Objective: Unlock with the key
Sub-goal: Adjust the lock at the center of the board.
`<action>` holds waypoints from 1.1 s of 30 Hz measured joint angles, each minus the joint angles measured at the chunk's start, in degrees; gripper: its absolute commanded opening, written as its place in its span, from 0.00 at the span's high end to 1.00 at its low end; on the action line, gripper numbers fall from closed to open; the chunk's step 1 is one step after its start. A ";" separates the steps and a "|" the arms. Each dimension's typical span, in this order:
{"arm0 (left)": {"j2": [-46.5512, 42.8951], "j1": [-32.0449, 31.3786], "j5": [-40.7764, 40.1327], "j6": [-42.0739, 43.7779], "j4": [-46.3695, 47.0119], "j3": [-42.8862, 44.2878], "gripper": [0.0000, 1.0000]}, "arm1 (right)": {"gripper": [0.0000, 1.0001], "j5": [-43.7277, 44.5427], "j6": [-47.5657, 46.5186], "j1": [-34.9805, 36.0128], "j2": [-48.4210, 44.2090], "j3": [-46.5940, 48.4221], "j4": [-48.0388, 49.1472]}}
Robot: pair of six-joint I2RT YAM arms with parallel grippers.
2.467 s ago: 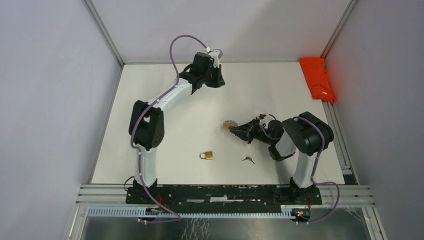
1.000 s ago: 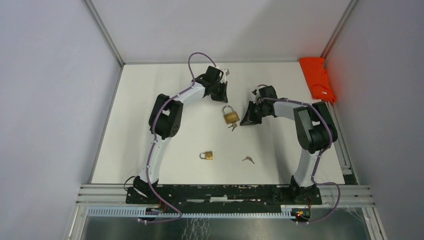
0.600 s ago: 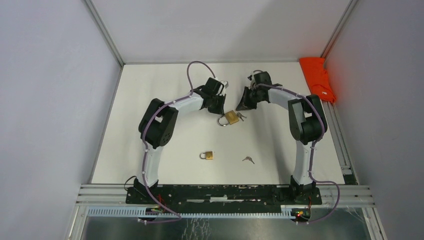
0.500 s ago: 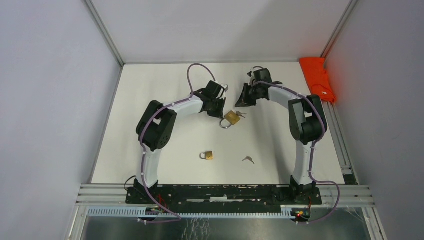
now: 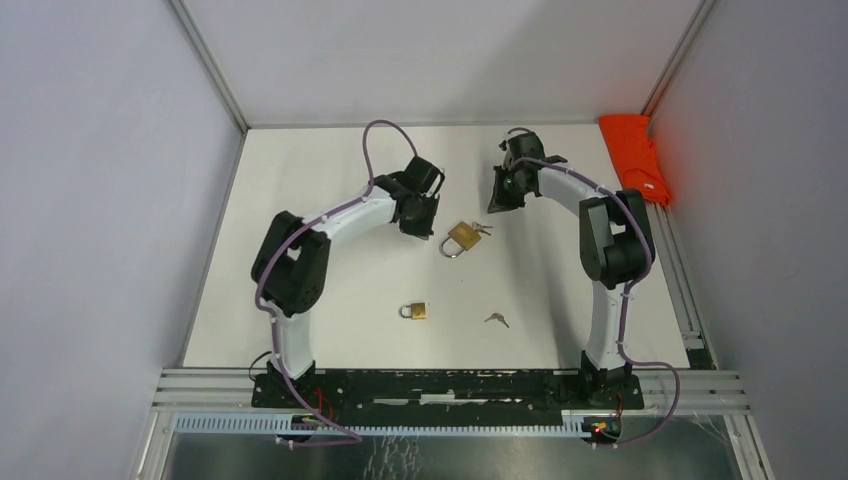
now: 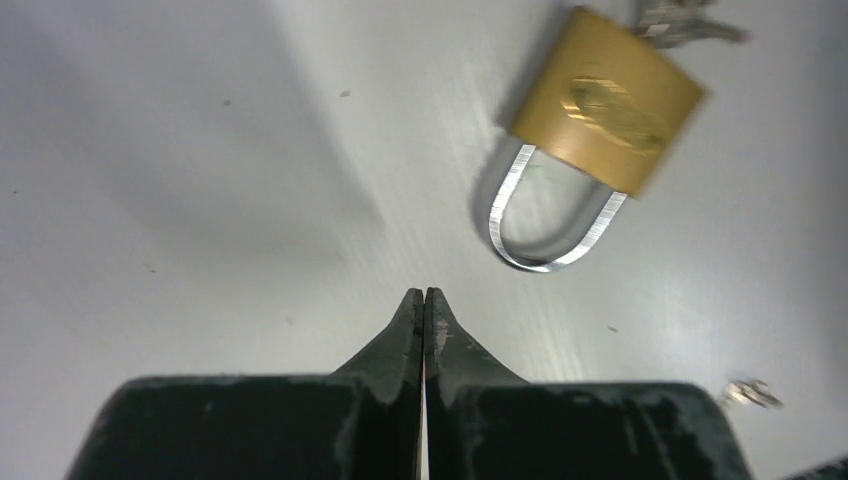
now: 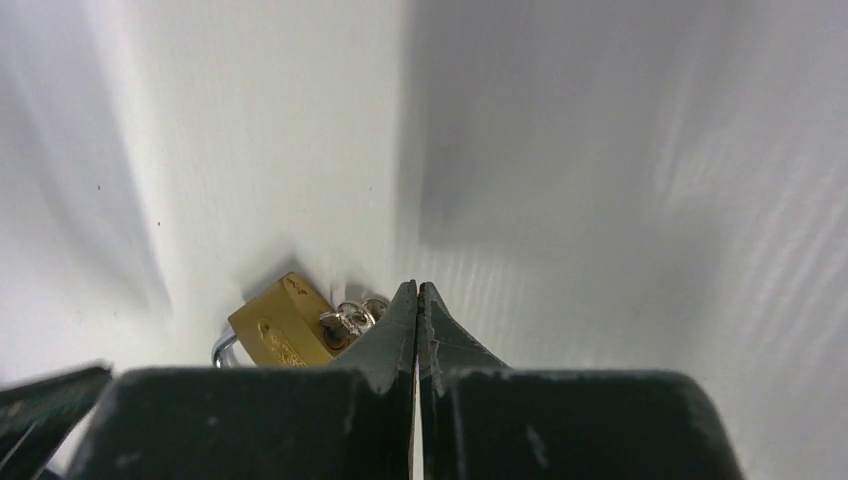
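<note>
Presently: left gripper (image 6: 422,296) and right gripper (image 7: 417,288) both empty; large padlock (image 5: 461,238) on the table (image 5: 330,200) between them.
Each gripper's fingers are pressed together, touching nothing. The large padlock lies flat, key bunch (image 5: 481,229) at its base, toward the right gripper. A small padlock (image 5: 414,311) and a loose key (image 5: 496,320) lie apart, nearer the arm bases.

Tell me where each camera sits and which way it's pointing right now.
Top external: fixed above and behind the bases, looking down at the table; both arms show whole.
Left wrist: on the left arm, looking down past the shut left jaws at the large padlock.
Right wrist: on the right arm, looking past the shut right jaws toward the table.
Shared: all three views show that padlock, keys at its base.
</note>
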 measured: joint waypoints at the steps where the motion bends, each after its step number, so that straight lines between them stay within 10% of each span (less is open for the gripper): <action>1: -1.33 -0.20 0.98 -0.26 -0.61 0.09 0.98 | 1.00 0.79 -0.66 -0.04 0.00 0.83 -0.57; 16: 6.27 -2.64 14.60 -2.49 1.40 1.92 0.98 | 1.00 2.73 -5.07 0.20 0.74 2.93 -3.32; 33: 9.40 -2.51 6.82 -2.97 -0.50 7.80 0.98 | 1.00 3.63 -6.19 1.42 3.48 3.78 -4.55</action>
